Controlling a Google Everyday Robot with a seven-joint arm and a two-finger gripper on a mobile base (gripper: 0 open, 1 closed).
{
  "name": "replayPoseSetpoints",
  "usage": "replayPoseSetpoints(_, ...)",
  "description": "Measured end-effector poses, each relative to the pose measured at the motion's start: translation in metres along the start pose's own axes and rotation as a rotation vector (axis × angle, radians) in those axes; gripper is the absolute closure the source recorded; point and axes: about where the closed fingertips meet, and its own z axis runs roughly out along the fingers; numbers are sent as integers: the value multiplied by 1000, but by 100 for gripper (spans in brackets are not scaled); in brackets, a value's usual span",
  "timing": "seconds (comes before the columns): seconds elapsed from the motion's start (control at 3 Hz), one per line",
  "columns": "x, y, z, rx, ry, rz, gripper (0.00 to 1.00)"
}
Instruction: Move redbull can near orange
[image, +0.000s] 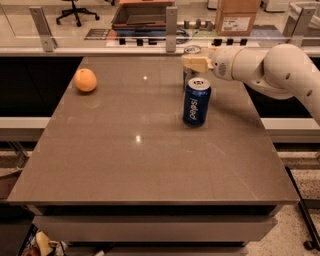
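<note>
On the brown table (150, 165), nearest of the things, a wide dark blue metal can with white lettering (197, 101) stands upright, right of centre. Just behind it stands the slim silver-grey redbull can (191, 50), also upright with its long axis vertical and largely hidden. The cream two-finger gripper (196, 64) reaches in from the right and sits level with that can's upper body, right against it. Whether the jaws are clamped on it or merely around it I cannot tell. The round, smooth orange fruit (85, 80) lies well apart at the far left, so the carry would run leftward.
</note>
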Motion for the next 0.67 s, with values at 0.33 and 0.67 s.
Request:
replayPoseSetpoints(0.33,-16,-2,-4,-11,-9,6,100)
replayPoseSetpoints(0.67,-33,-6,-6,-14,-24,17,100)
